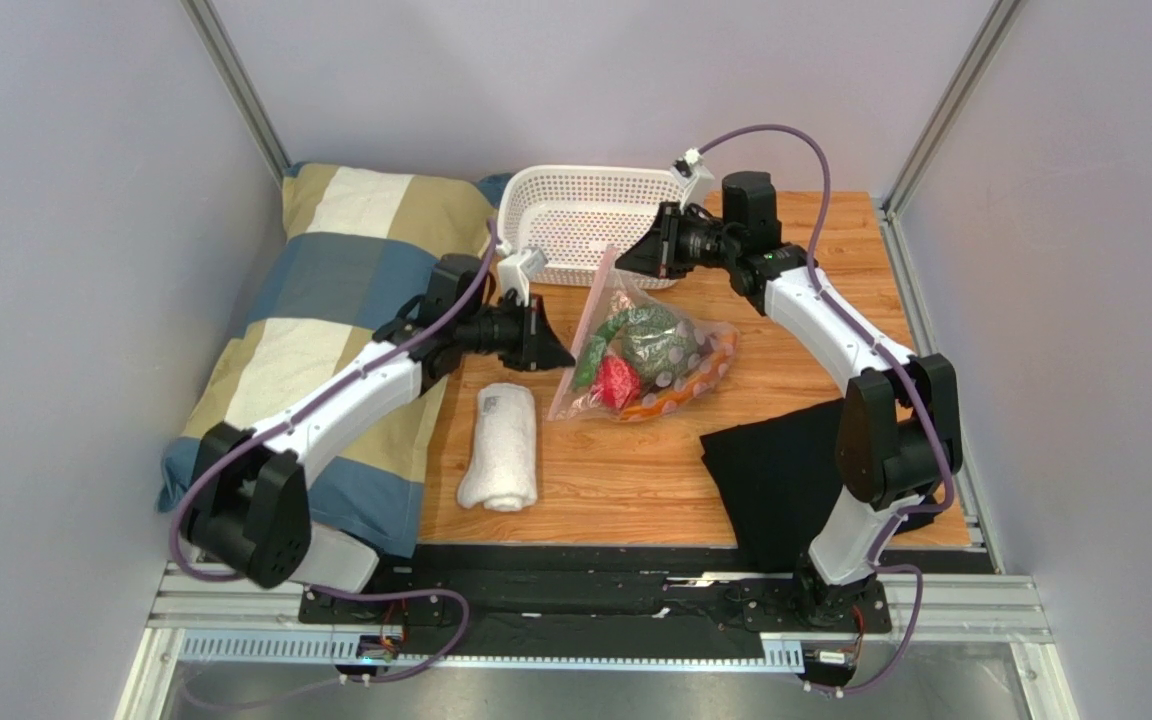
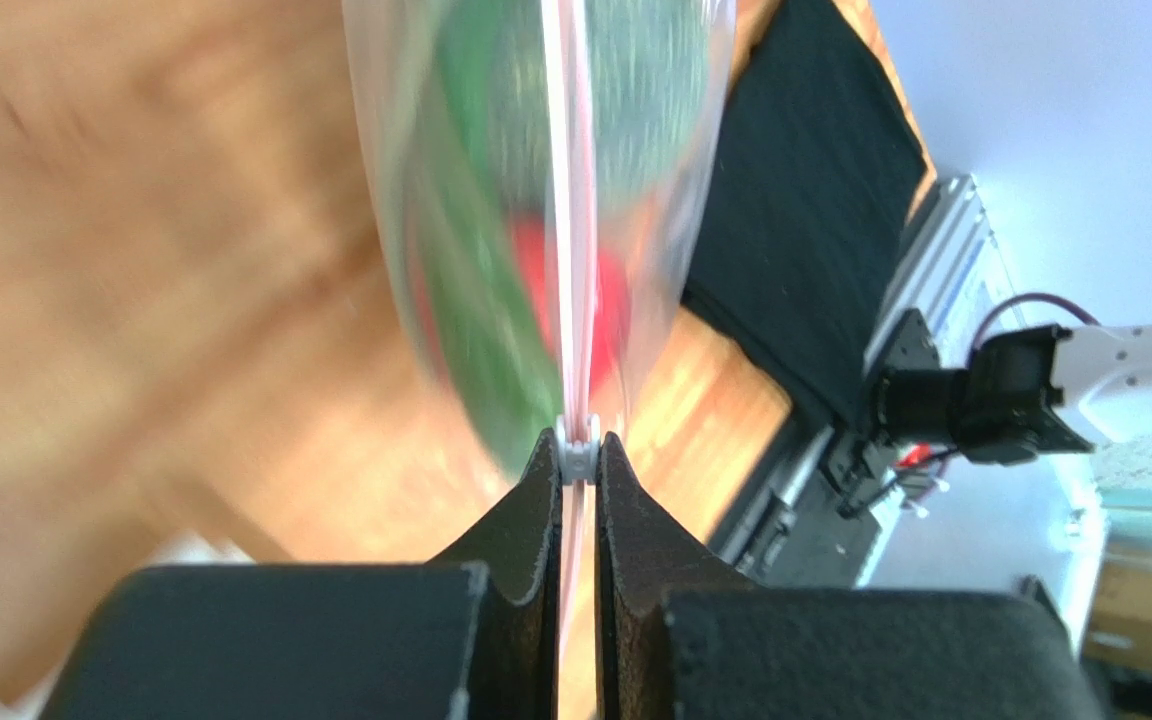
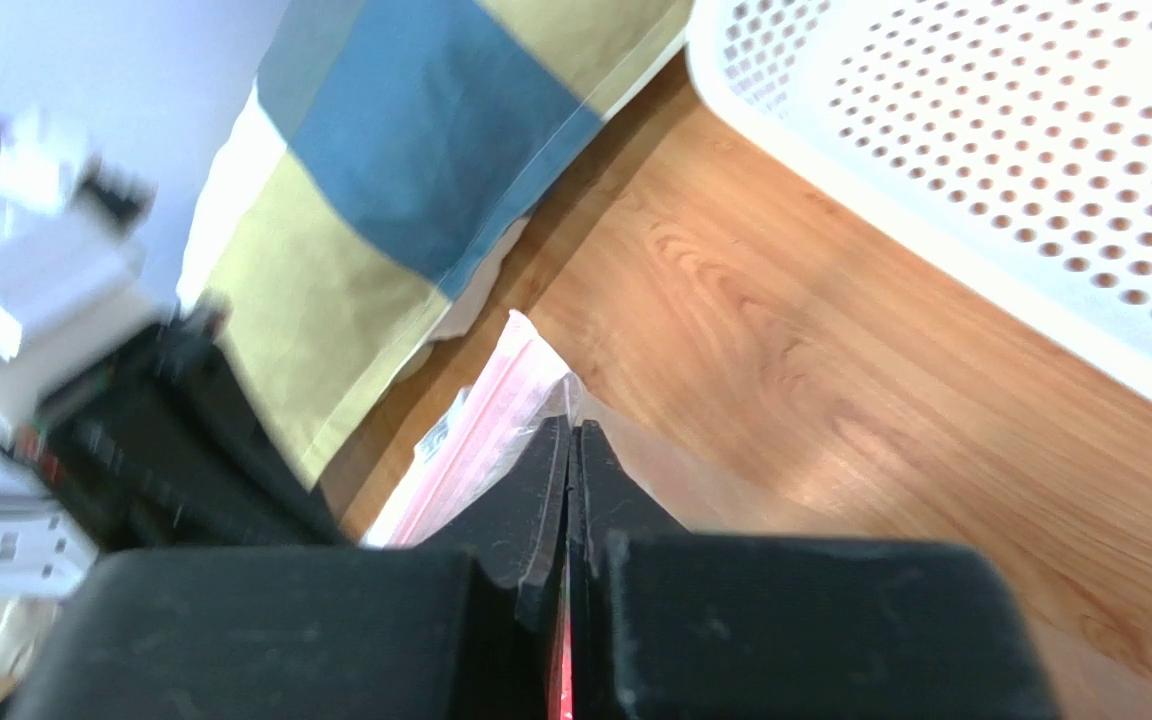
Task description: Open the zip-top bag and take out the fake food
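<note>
The clear zip-top bag lies on the wooden table with its zip strip stretched between both grippers. Inside show a bumpy green vegetable, a red tomato, a slim green pepper and an orange piece. My left gripper is shut on the small white slider partway along the strip; the pink strip runs away from it. My right gripper is shut on the bag's far corner, holding it raised by the basket.
A white perforated basket stands at the back, just behind the right gripper. A rolled white towel lies left of the bag. A black cloth covers the front right. A striped pillow lies at the left under my left arm.
</note>
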Controlling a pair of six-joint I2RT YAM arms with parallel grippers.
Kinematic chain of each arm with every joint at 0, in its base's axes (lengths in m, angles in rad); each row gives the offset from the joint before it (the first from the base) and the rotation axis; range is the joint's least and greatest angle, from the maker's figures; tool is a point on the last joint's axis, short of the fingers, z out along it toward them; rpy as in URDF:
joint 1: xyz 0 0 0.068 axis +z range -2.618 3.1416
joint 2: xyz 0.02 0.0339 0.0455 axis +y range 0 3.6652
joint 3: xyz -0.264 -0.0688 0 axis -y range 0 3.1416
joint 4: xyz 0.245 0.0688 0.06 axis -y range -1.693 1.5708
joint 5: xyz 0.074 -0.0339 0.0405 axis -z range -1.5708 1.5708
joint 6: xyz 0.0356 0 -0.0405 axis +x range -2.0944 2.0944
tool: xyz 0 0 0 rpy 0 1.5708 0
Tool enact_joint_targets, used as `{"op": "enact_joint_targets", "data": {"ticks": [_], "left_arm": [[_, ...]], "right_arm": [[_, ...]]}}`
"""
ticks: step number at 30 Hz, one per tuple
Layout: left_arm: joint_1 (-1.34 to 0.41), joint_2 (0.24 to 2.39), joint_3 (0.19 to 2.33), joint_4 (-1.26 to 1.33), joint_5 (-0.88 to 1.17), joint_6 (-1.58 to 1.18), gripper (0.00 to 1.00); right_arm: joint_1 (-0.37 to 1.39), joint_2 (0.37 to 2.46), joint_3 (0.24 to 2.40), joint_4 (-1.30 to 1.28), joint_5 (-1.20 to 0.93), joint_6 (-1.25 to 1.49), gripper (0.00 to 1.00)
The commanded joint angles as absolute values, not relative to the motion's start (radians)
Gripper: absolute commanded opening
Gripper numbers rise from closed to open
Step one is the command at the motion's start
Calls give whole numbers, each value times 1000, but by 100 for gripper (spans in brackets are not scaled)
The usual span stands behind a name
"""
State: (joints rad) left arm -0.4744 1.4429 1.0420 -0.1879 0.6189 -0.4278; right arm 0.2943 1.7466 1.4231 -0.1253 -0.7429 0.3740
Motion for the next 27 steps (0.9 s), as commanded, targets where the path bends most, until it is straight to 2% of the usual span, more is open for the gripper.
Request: {"op": "enact_joint_targets", "data": {"ticks": [1, 7, 9, 10, 11, 13, 14, 16, 18, 20, 23, 27], "left_arm": [[-561, 1235, 884, -222, 582, -550, 0], [-715, 1106, 761, -141, 552, -779, 0], [-762, 1118, 781, -120, 531, -796, 0], [-767, 1129, 794, -120, 522, -798, 0], [-769, 1143, 810, -129, 515, -798, 0], [-769, 1183, 868, -149, 505, -781, 0], [-770, 1196, 889, -181, 499, -776, 0], [-772, 1227, 931, -205, 483, -770, 0], [-775, 1241, 937, -204, 477, -775, 0], [-776, 1244, 937, -199, 466, -781, 0], [-779, 1247, 940, -190, 471, -784, 0], [-781, 1249, 948, -204, 469, -775, 0]], "right_arm": [[264, 1726, 1489, -74, -624, 423, 0], [278, 1739, 1491, -129, -630, 442, 0], [287, 1747, 1543, -269, -617, 433, 0], [293, 1744, 1561, -334, -589, 423, 8], [299, 1738, 1581, -491, -548, 423, 26], [310, 1720, 1661, -660, -386, 452, 40], [314, 1715, 1698, -834, -338, 456, 60], [337, 1706, 1793, -1040, -249, 436, 66], [383, 1681, 1804, -1106, -160, 425, 72], [419, 1631, 1755, -1115, -143, 439, 71], [491, 1595, 1636, -1027, -178, 471, 61], [599, 1614, 1632, -960, -195, 476, 62]]}}
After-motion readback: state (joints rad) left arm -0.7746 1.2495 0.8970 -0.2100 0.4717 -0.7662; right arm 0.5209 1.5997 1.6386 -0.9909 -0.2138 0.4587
